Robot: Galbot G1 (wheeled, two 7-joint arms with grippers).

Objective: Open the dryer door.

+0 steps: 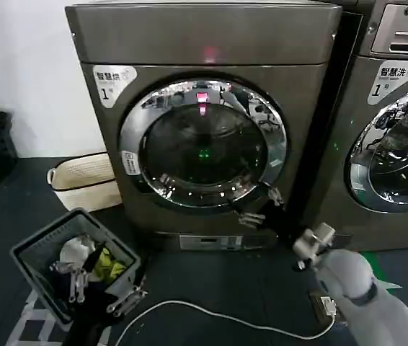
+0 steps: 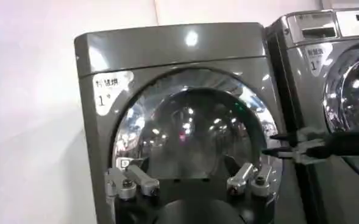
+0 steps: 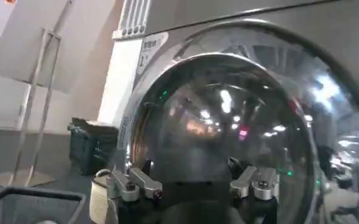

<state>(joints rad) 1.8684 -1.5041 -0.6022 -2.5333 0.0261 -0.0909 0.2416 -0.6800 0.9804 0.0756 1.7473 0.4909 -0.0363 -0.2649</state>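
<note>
- Chrome rings the dryer door (image 1: 202, 144) around its dark glass. As far as I can see, the door sits shut and flush in the front of the dryer (image 1: 204, 36).
- That brown-grey dryer stands in the middle against the white wall. A small red light (image 1: 209, 52) glows on its top panel, and a white sticker (image 1: 112, 81) marked 1 sits at its upper corner.
- The right gripper (image 1: 262, 205) is up at the lower right edge of the door ring, very close to the chrome. I cannot tell whether it touches.
- Its jaws are spread wide with nothing between them. The right wrist view looks past the two fingers (image 3: 133, 182) at the glass close ahead.
- The left gripper (image 1: 103, 288) hangs low and well away from the dryer, over a grey basket (image 1: 31, 252) of mixed items on the dark floor. Its jaws are also wide and empty.
- A white woven bag (image 1: 89, 180) rests beside the dryer's left side.
- A white cable (image 1: 211, 313) trails across the floor in front.
- The LG machine (image 1: 398, 108) stands just beside the dryer on the right.
</note>
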